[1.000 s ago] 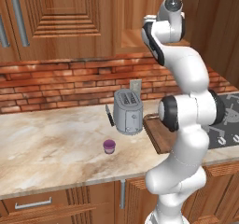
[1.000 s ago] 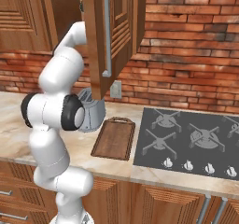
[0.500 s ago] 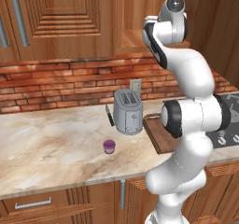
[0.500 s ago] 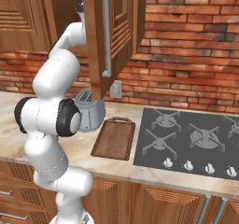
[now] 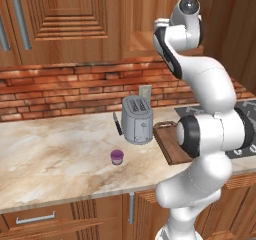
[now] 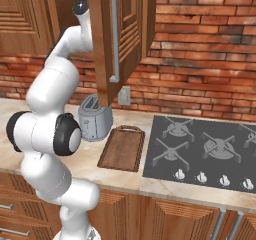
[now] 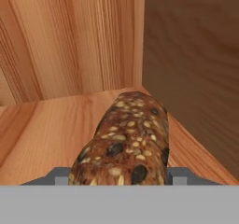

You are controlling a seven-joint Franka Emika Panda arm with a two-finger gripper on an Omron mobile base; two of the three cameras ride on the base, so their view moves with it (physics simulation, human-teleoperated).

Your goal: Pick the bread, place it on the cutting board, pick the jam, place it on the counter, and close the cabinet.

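- The bread (image 7: 125,141), a seeded brown loaf, is held between the gripper's fingers, being drawn back out of the cabinet (image 6: 120,31), close to the dark right wall as the hand view shows it.
- The gripper (image 7: 119,177) is at the near end of the bread; a grey finger tip (image 7: 59,177) shows on each side of the loaf, so the jaws stand wide enough to straddle it. They press on the bread.
- The arm (image 5: 200,89) reaches up from the base into the open cabinet above the toaster (image 5: 137,119).
- The cabinet door (image 6: 112,39) stands swung out, its metal bar handle (image 6: 114,31) vertical, above the toaster in the right base view.
- The jam (image 5: 117,157), a small purple jar, stands upright on the counter (image 5: 55,159), in front of the toaster and a little to its left, apart from it.
- The cutting board (image 6: 122,147) lies flat on the counter just right of the toaster, between it and the stovetop (image 6: 205,151).
- A dark knife-like thing (image 5: 117,123) leans just beside the toaster's left side.
- A brick wall (image 5: 60,91) runs behind the toaster, with a socket plate (image 5: 145,91) right above it.
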